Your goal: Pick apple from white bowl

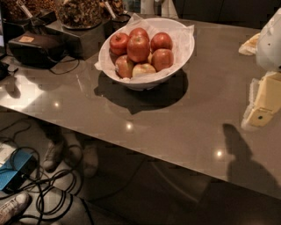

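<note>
The white bowl [145, 82], wide, deep and lined with crumpled white paper, stands on the grey table [175, 127] at the upper middle. It holds a pile of several apples. The apple [138, 47], round, glossy and nearly all red, sits on top in the middle of the pile, with paler yellow-and-red apples [142, 69] in front of it. My gripper [264, 105], a cream-coloured piece below a white arm part [270, 41], hangs over the table at the right edge of the view. It is well to the right of the bowl and holds nothing that I can see.
Dark containers of dried snacks [79, 13] and a black device [35, 48] with a cable stand at the back left. The pale piece at the far right is part of my gripper. Below the table's front edge are cables, a blue box [11, 176] and shoes [52, 156].
</note>
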Motion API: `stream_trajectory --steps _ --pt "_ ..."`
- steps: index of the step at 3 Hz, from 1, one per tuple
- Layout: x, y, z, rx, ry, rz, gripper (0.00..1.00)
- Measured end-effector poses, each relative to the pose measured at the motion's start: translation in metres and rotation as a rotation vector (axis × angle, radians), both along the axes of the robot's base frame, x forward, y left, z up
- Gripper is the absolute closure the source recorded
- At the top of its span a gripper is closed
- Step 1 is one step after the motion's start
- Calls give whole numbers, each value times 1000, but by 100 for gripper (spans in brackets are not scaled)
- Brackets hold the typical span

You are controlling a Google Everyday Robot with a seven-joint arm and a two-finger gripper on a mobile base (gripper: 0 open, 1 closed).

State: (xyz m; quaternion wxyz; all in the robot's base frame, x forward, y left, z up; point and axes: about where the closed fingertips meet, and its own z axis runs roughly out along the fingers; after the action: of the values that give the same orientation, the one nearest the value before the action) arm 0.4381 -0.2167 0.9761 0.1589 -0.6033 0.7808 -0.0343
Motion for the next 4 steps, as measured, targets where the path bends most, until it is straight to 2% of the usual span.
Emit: stream_trajectory --steps 1,2,3,4 --pt "0 0 0 0 0 0 0" --pt "61 42 37 66 -2 8 0" --pt "65 45 38 78 -17 10 0" --pt "90 63 41 108 -17 -21 0"
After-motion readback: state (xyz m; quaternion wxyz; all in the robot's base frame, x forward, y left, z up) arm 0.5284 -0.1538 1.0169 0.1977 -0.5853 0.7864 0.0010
